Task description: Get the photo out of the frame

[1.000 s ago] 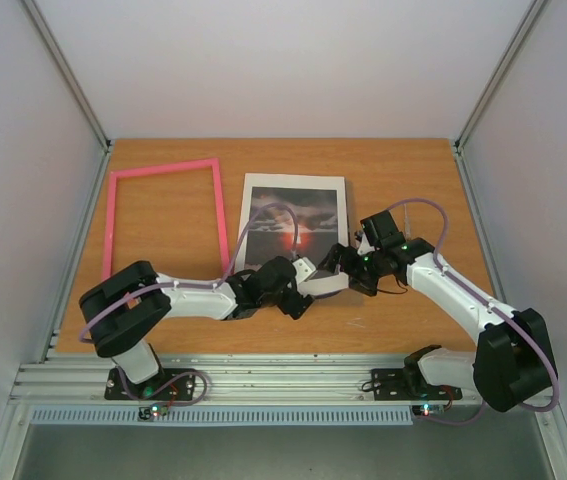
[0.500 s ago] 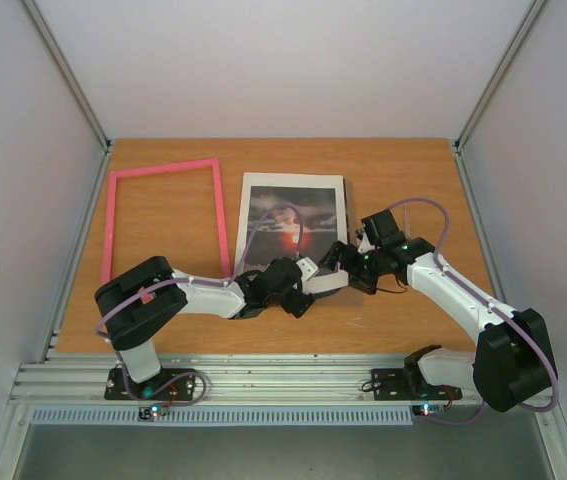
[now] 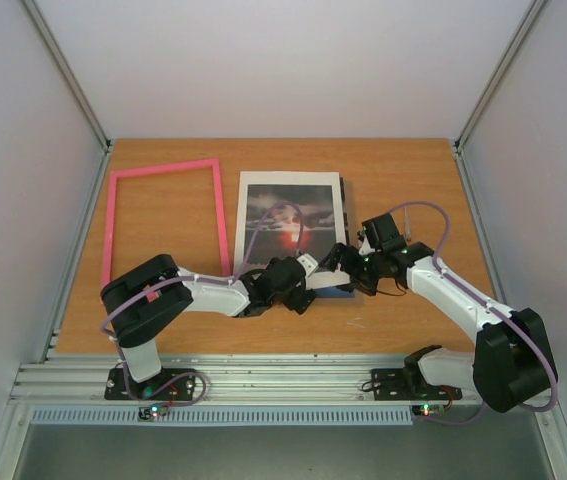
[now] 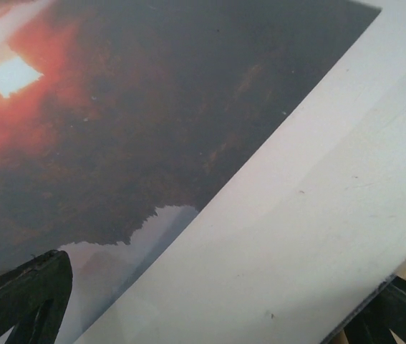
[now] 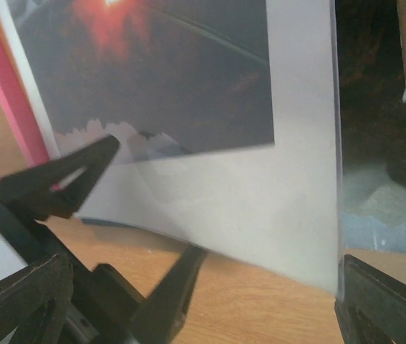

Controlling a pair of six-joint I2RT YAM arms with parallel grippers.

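Note:
The pink frame lies empty on the left of the table, and one bar of the frame shows in the right wrist view. The photo, a red sunset among dark clouds, lies mid-table inside a white border. A strip of dark and pale-blue print sticks out past that border's right edge. My left gripper is open at the sheet's near edge, which is lifted off the wood. One of its fingers is above the sheet and the other is beneath. My right gripper hangs open just beside it, holding nothing.
Bare wooden table stretches right of the sheet and behind it. Grey walls close in both sides and the back. A metal rail carrying both arm bases runs along the near edge.
My left arm has moved slightly forward. The white-bordered sheet has slid a little away and to the left. The right gripper has barely shifted.

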